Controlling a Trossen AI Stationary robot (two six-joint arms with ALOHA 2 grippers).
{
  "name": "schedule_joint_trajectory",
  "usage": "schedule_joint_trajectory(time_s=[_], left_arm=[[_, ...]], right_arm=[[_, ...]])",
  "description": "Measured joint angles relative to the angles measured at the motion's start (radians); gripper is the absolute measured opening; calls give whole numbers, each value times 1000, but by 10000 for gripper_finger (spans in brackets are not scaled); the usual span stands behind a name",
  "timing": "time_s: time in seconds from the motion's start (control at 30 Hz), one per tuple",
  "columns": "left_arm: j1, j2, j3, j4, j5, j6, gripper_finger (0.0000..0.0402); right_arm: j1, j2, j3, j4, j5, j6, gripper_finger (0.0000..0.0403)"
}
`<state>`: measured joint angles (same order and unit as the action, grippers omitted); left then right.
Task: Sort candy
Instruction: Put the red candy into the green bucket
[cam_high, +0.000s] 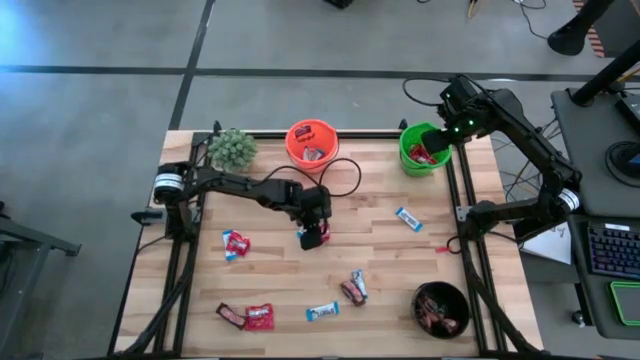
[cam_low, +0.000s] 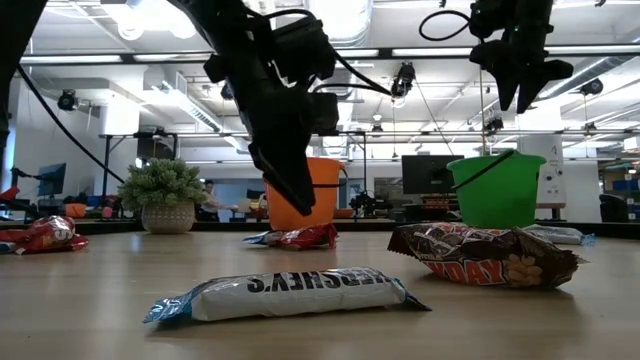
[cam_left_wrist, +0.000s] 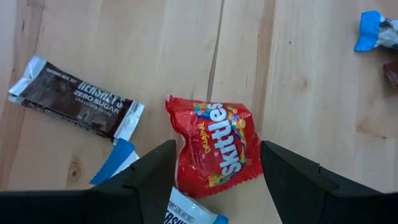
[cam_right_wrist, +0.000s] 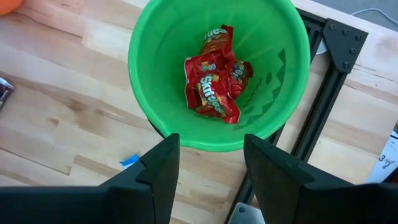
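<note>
Looking straight down from the high view, the left gripper hangs over the middle of the wooden table, right above a red packet that shows between its fingers. The right gripper hovers over the green bucket at the far right corner, with red packets inside it. An orange bucket stands beside a small green plant at the far edge, and a dark bowl with candy sits at the near right corner. Loose candy lies scattered: a blue-and-white bar to the right of the left gripper, and more pieces along the near side.

From the low view, a Hershey's bar and a brown Payday bar lie closest to the camera, with the left arm coming down in front of the orange bucket and the right gripper above the green bucket.

The left wrist view shows its fingers partly open and empty, straddling a red Skittles packet on the wood; a dark Hershey's Zero Sugar bar lies just beside it, apart from the fingers.

The right wrist view shows its fingers parted with nothing in them, directly over the green bucket, where crumpled Skittles packets rest on the bottom.
</note>
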<state>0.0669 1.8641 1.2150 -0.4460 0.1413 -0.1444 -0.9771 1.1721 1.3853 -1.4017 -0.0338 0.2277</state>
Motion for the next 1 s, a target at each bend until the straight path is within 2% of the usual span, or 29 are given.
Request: schedule_joint_trajectory(time_s=[0.47,0.77,0.9,1.0], left_arm=[[0,0,-74,61,24,-2,215],[3,0,-75,89,25,8,185],[3,43,-67,92,27,8,176],[5,100,-39,96,82,-3,175]], right_arm=[[0,0,0,0,0,1,169],[0,0,0,0,0,1,169],[0,0,0,0,0,1,169],[0,0,0,0,0,1,169]])
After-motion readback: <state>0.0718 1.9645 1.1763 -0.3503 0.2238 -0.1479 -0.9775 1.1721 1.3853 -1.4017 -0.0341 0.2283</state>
